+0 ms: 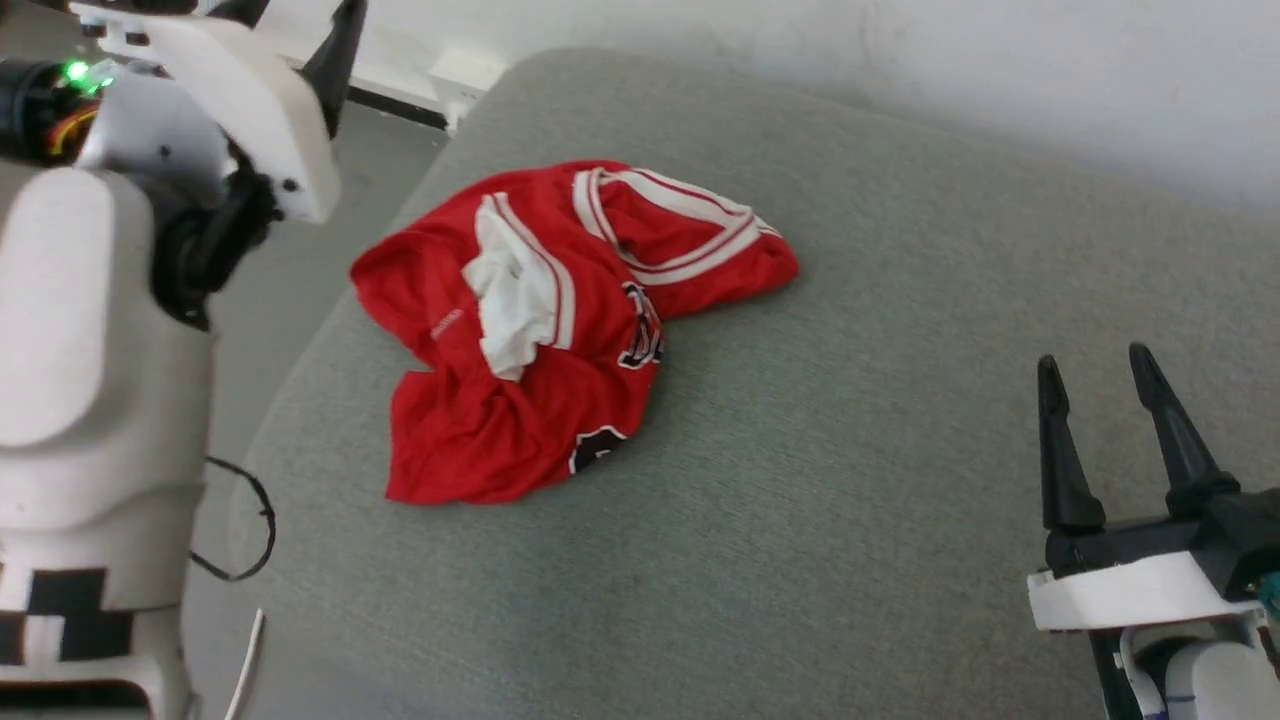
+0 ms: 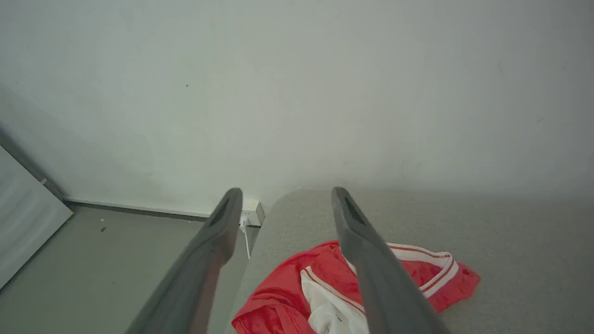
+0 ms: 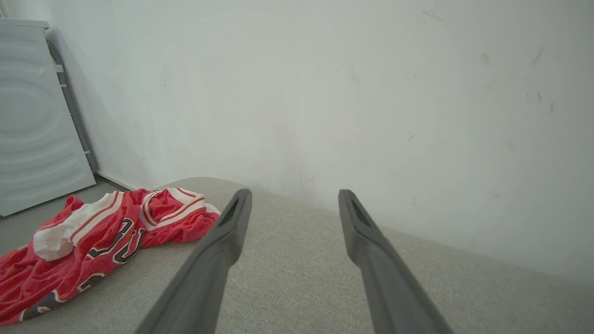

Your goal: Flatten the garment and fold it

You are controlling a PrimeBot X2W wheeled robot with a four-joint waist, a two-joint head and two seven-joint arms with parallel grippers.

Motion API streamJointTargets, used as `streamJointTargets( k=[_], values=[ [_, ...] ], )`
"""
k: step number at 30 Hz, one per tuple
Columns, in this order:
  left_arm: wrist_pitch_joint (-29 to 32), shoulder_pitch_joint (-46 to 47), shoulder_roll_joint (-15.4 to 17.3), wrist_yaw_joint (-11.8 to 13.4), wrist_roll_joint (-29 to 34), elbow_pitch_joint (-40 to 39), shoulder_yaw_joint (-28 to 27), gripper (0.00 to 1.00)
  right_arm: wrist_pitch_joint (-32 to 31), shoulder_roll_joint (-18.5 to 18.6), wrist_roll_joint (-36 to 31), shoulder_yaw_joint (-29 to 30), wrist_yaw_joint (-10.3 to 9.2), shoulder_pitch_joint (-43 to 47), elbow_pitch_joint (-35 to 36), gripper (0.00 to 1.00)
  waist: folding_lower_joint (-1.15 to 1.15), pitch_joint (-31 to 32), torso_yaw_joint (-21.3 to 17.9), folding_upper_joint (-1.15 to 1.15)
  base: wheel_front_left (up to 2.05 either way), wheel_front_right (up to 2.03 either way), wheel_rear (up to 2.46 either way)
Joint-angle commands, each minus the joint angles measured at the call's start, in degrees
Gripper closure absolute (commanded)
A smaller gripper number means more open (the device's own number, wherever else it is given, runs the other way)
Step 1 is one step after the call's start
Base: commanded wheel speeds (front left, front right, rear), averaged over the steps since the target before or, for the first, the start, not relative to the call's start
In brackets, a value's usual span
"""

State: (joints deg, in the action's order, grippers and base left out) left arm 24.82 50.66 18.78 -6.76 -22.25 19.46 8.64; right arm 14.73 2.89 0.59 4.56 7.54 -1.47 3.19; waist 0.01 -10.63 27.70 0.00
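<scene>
The jersey (image 1: 520,330) is lying crumpled near the cushion's (image 1: 900,450) left edge. Both grippers are gaping open and empty, the left gripper (image 2: 286,195) above that edge and the right gripper (image 1: 1094,362) over the cushion's right side. Flattening is likely calling for each to be pinching one outer corner and drawing apart.

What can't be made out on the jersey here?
- Lettering on the jersey: head view, folds hide most of it.
- Jersey's near edge: left wrist view, cut by the bottom edge, partly behind a finger of the left gripper.
- Jersey's end: right wrist view, cut by the left edge.
</scene>
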Motion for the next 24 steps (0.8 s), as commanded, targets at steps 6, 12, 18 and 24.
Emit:
streamJointTargets(
  k=[6, 12, 18, 24],
  values=[
    [8.99, 1.82, 3.03, -0.57, -4.97, 5.83, 0.33, 0.0, 0.27, -0.02, -2.07, -0.55, -0.05, -2.18, 2.48, 0.0, -0.01, -6.83, -7.52, 0.0, 0.0, 0.0, 0.0],
    [20.77, 0.37, 2.92, 2.49, -10.58, 9.79, -1.72, 0.0, 0.27, -0.02, -3.73, 0.27, -0.05, -2.74, 5.53, 0.0, -0.01, -10.74, -10.9, 0.0, 0.0, 0.0, 0.0],
    [29.47, -0.49, 1.75, 7.9, -13.63, 10.09, -3.18, 0.0, -0.2, -0.02, -4.8, 0.71, -0.05, -3.68, 8.02, 0.0, -0.01, -14.5, -11.87, 0.0, 0.0, 0.0, 0.0],
    [35.69, -1.81, 2.66, 12.43, -13.49, 8.95, -2.99, 0.0, -1.21, 0.15, -5.78, 0.04, -0.05, -5.07, 10.4, 0.0, -0.01, -17.59, -12.67, 0.0, 0.0, 0.0, 0.0]
  ],
)
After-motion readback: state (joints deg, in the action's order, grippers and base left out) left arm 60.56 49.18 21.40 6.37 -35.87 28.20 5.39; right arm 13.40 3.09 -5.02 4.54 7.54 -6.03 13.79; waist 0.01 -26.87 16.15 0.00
